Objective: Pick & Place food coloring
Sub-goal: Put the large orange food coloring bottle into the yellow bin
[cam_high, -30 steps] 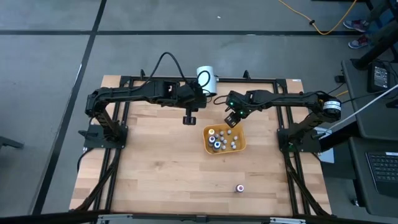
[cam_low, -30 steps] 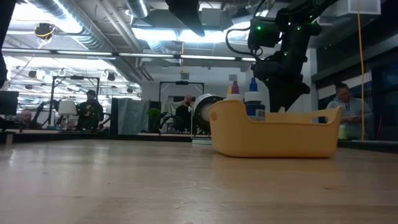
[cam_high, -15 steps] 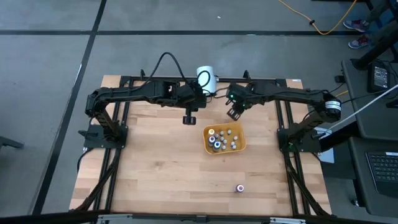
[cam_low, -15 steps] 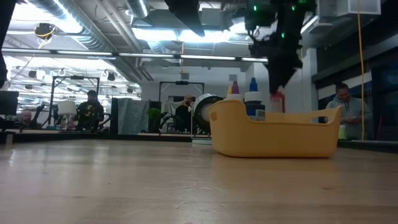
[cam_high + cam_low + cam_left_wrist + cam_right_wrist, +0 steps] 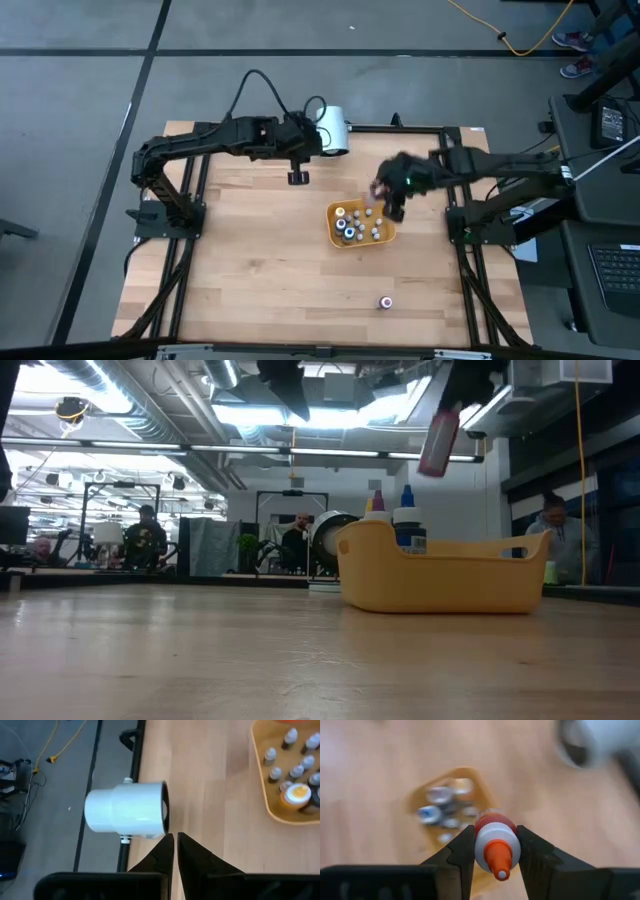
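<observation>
My right gripper (image 5: pixel 388 192) hangs above the far right part of the orange-yellow tray (image 5: pixel 391 236), shut on a red food coloring bottle (image 5: pixel 438 440) with a white collar and an orange tip. Several more small bottles (image 5: pixel 355 222) stand in the tray, and their caps poke above its wall (image 5: pixel 405 520). One more bottle (image 5: pixel 385 302) stands alone near the table's front edge. My left gripper (image 5: pixel 298 177) is shut on nothing, high over the far part of the table beside the white cylinder (image 5: pixel 333 130). My right gripper pinches the red bottle between its two fingers (image 5: pixel 462 850) at the white collar (image 5: pixel 492 842) just below the orange tip. The fingers slant down from above. The bottle hangs below them, tilted, its red body (image 5: pixel 436 450) lowest and lifted clear of the tray.
The white cylinder (image 5: pixel 125 812) lies on its side at the table's far edge. A black frame rail (image 5: pixel 400 128) runs around the table. Bare wood lies left of and in front of the tray. People sit in the room beyond the table (image 5: pixel 560 530).
My right gripper has risen from inside the tray with the red bottle, which is now lifted well clear of the tray's rim; the wrist has rolled and the bottle tilts. My left gripper has drifted slightly toward the far edge.
</observation>
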Robot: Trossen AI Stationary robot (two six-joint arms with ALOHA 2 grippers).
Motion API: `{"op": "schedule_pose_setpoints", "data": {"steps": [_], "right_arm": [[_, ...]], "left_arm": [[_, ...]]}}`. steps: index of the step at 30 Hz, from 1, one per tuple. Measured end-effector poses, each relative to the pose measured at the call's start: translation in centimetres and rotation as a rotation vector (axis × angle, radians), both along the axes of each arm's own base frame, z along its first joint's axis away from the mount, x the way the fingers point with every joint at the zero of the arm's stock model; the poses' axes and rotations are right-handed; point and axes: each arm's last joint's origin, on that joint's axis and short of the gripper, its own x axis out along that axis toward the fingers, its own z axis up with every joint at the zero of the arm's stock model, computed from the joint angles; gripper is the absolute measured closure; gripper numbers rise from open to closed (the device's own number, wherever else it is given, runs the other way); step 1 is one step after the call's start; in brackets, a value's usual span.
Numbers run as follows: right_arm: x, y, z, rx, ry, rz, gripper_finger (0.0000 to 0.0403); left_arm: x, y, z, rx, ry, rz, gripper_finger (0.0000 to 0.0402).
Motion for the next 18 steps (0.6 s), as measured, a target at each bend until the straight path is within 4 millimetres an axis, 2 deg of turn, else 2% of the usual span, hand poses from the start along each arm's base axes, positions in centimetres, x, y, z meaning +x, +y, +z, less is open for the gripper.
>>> {"op": "schedule_pose_setpoints", "data": {"steps": [4,8,18], "right_arm": [[0.7,3.0,-0.2,0.019,-0.024,0.134,0.0278],[1.9,4.9,-1.6,0.019,0.035,0.191,0.0276],[4.4,6.8,-5.1,0.036,0.169,0.199,0.0274]], "left_arm": [[-0.4,0.7,0.4,-0.014,-0.03,0.036,0.0382],[-0.5,0.9,0.4,-0.03,-0.035,0.035,0.0382],[-0.2,-0.2,0.4,-0.058,-0.038,-0.027,0.0382]]}}
